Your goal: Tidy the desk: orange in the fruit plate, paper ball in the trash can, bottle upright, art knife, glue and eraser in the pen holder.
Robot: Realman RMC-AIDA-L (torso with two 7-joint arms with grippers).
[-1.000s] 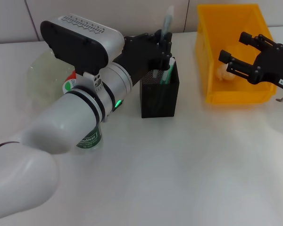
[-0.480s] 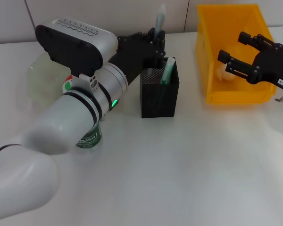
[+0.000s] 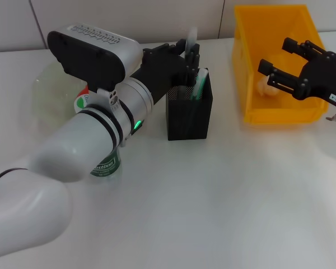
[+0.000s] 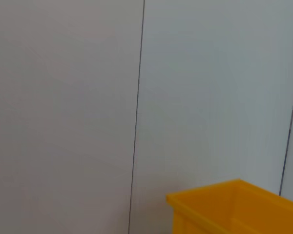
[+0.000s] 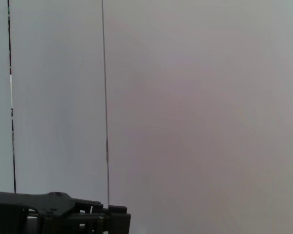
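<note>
My left gripper point(image 3: 189, 49) hovers just above the black mesh pen holder point(image 3: 189, 115), shut on a slender pale tool that I take for the art knife point(image 3: 191, 35), its lower end at the holder's mouth. A green-and-white stick point(image 3: 200, 84) leans inside the holder. The bottle point(image 3: 105, 165) stands upright, mostly hidden behind my left arm. The paper ball point(image 3: 266, 87) lies in the yellow trash can point(image 3: 252, 67). My right gripper point(image 3: 275, 54) hangs open over the can's right side. The orange and eraser are hidden.
A translucent fruit plate point(image 3: 50, 89) sits at the far left, partly behind my left arm. The left wrist view holds only wall and a corner of the yellow can point(image 4: 234, 204). The right wrist view shows wall.
The left gripper shifted slightly left and then lowered, bringing the slender tool down toward the pen holder. The right arm has not moved.
</note>
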